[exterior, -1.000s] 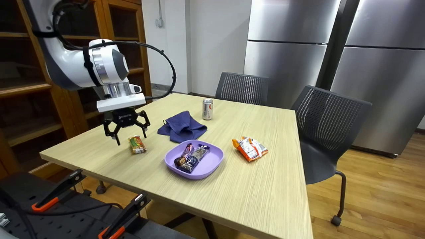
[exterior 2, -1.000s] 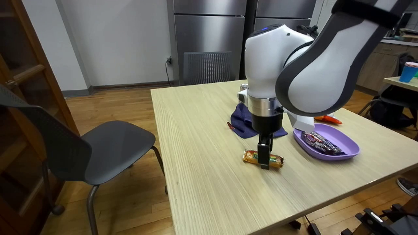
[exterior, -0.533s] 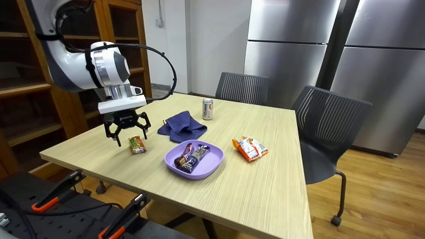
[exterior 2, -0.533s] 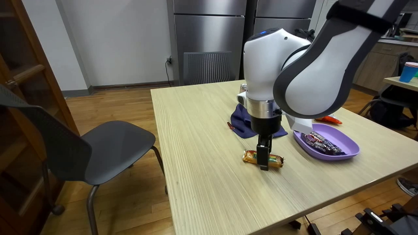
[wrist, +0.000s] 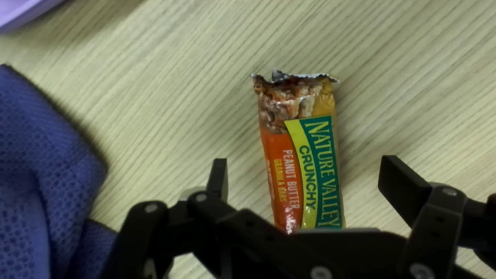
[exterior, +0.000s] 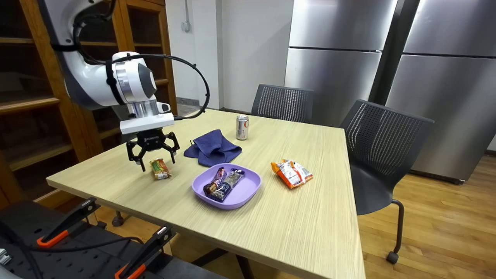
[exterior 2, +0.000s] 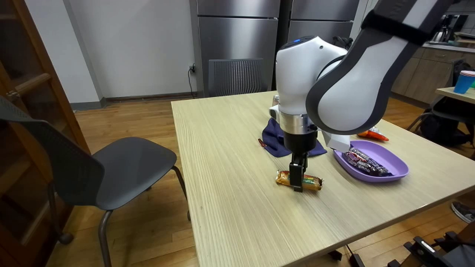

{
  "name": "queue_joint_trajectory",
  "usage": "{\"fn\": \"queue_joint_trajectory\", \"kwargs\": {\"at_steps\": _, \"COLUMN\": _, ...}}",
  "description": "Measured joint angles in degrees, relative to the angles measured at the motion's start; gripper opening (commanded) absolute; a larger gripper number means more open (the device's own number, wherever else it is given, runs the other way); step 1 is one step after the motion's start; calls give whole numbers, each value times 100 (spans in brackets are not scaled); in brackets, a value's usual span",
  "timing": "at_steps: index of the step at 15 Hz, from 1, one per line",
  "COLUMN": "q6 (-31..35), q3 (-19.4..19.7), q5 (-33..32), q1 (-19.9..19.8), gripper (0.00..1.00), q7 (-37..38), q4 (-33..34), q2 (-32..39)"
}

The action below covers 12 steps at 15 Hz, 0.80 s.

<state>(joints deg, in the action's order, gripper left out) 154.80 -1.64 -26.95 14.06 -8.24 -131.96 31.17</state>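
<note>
The black two-fingered gripper (wrist: 305,164) hovers spread wide, holding nothing, over a rectangular granola bar (wrist: 301,155) wrapped in orange, yellow and green, lying right of centre in the wrist view; a crumpled blue woven cloth (wrist: 37,174) fills the lower left.

Showed smooth white shells with dark grey panels along the arm (exterior 2: 345,100), rounded at the joints. Bore a small blue light (exterior 2: 297,40) atop the white wrist housing (exterior 2: 295,78) and a silvery metal collar (exterior 2: 295,124) below. Wore black straps (exterior: 111,81), a loop of black cable (exterior: 166,57) dotted with small ties (exterior: 195,66), and a plain white block (exterior: 147,124). Ended in a matt black gripper (exterior: 158,164) with angular linkages (wrist: 248,232), blunt fingers (wrist: 403,190), round screw heads (wrist: 321,272) and pale ROBOTIQ lettering (exterior: 151,138) across the middle.
</note>
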Motion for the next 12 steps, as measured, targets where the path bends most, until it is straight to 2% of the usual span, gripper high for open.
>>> {"fn": "queue_joint_trajectory", "kwargs": {"at_steps": 2, "q6": 0, "q3": 0, "q5": 2, "q1": -13, "gripper": 100, "q7": -1, "q4": 58, "q2": 55}}
{"fn": "queue_joint_trajectory", "kwargs": {"at_steps": 3, "q6": 0, "q3": 0, "q5": 2, "q1": -16, "gripper": 75, "q7": -1, "q4": 81, "q2": 78}}
{"fn": "queue_joint_trajectory", "kwargs": {"at_steps": 4, "q6": -4, "q3": 0, "q5": 2, "q1": -17, "gripper": 74, "q7": -1, "q4": 103, "q2": 97}}
{"fn": "queue_joint_trajectory", "kwargs": {"at_steps": 11, "q6": -5, "q3": -1, "q5": 3, "q1": -19, "gripper": 19, "q7": -4, "q4": 208, "q2": 187}}
{"fn": "queue_joint_trajectory", "kwargs": {"at_steps": 12, "q6": -5, "q3": -6, "q5": 3, "q1": -18, "gripper": 17, "q7": -4, "q4": 210, "q2": 183}}
